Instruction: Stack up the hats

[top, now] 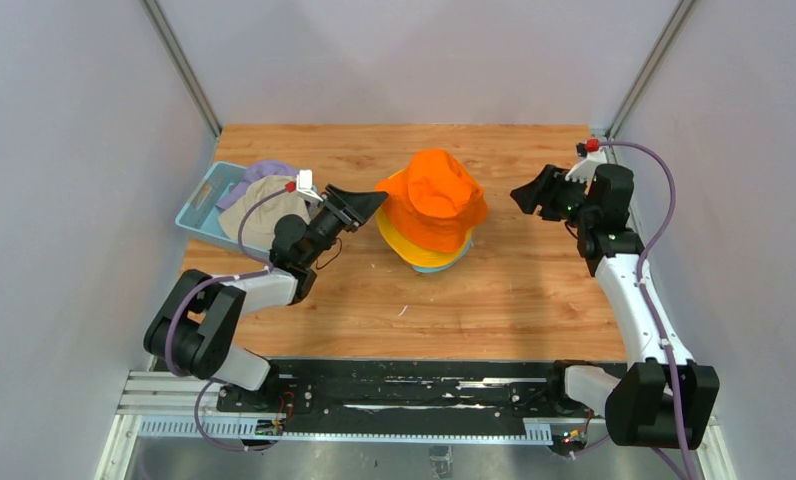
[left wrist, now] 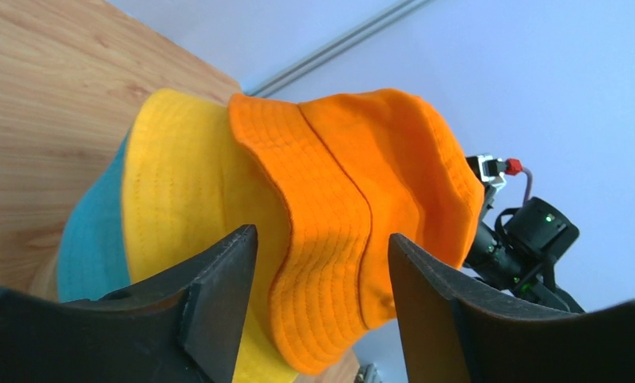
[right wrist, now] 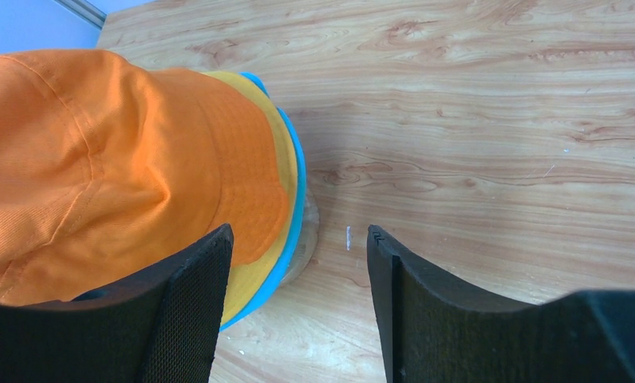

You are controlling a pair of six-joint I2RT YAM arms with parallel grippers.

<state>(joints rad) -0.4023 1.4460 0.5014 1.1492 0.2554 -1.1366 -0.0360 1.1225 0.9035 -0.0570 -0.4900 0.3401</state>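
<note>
Left gripper (left wrist: 321, 238) is open w/ the floppy brim of the soft orange bucket hat (top: 434, 190) between its jaws, not pinched yet, prob. to tug it straight. That hat tops a yellow cloth hat (top: 399, 240) & a teal hat (top: 442, 266), mid desk (top: 514, 290). Right gripper (right wrist: 298, 230) is open, empty, near the pile. A beige hat (top: 269, 205) & a lavender hat (top: 264, 172) lie in the light blue plastic basket (top: 199, 200) at the desk's left edge. No grey hat shows.

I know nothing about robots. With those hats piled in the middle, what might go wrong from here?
The left pincer stands open right at the brim of the orange hat; closing there and pulling might drag it off the yellow hat. The orange hat also sits lopsided on the pile, so a nudge might slide it off.
</note>
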